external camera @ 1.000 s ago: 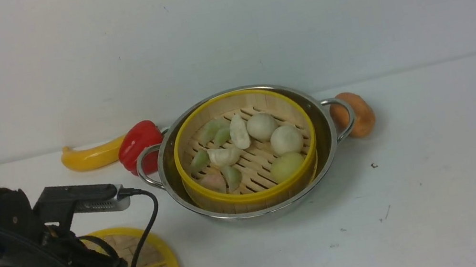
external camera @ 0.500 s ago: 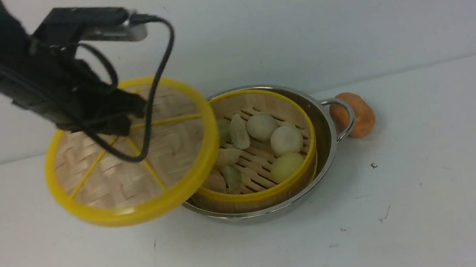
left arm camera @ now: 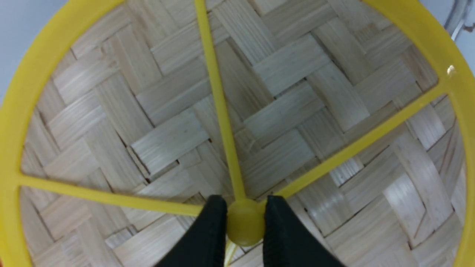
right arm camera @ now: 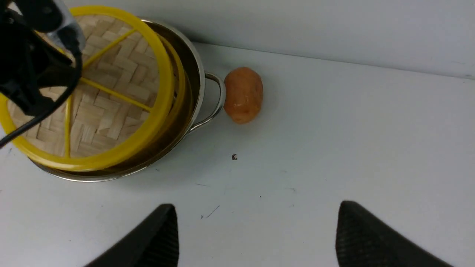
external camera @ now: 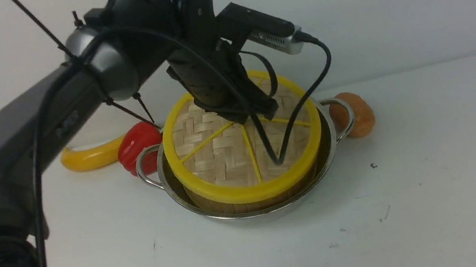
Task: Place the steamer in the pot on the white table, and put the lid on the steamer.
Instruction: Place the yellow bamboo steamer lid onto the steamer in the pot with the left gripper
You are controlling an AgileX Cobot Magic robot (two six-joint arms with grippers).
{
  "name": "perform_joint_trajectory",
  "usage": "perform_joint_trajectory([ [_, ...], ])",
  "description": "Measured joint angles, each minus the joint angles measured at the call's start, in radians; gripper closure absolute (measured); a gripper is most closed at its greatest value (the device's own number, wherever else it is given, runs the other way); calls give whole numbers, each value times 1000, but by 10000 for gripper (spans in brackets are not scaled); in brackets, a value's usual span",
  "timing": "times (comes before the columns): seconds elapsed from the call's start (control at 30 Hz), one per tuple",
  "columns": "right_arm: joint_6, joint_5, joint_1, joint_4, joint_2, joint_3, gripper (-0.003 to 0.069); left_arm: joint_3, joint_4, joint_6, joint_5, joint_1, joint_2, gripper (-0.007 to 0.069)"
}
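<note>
The steel pot [external camera: 328, 135] stands on the white table [external camera: 423, 199] with the bamboo steamer [external camera: 211, 203] inside it. The woven lid [external camera: 217, 156] covers the steamer's top, at or just above its rim; I cannot tell whether it rests fully. My left gripper [external camera: 258, 111] is shut on the lid's yellow centre knob [left arm camera: 243, 228], with its black fingers [left arm camera: 213, 233] on either side. In the right wrist view the lid [right arm camera: 111, 92], a strip of steamer rim [right arm camera: 180, 85] and the pot [right arm camera: 198, 74] show. My right gripper [right arm camera: 256, 218] is open and empty above bare table.
A red pepper [external camera: 138, 143] and a yellow squash [external camera: 87, 158] lie left of the pot. An orange-brown lump [external camera: 360, 113] touches the pot's right handle and also shows in the right wrist view [right arm camera: 243, 94]. The left arm and its cable hang over the pot.
My left gripper lifted the lid from the table's front left, carried it up and to the right, and brought it down over the steamer in the pot.
</note>
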Motion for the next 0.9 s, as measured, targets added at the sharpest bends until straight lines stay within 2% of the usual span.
perform_joint_trajectory([
  [0.4,0,-2,0,0,-1,0,119,-9,7,-9,-100,2,48,510],
  [0.9,0,-2,0,1,-1,0,119,-11,47,-75,-72,30,66,510],
])
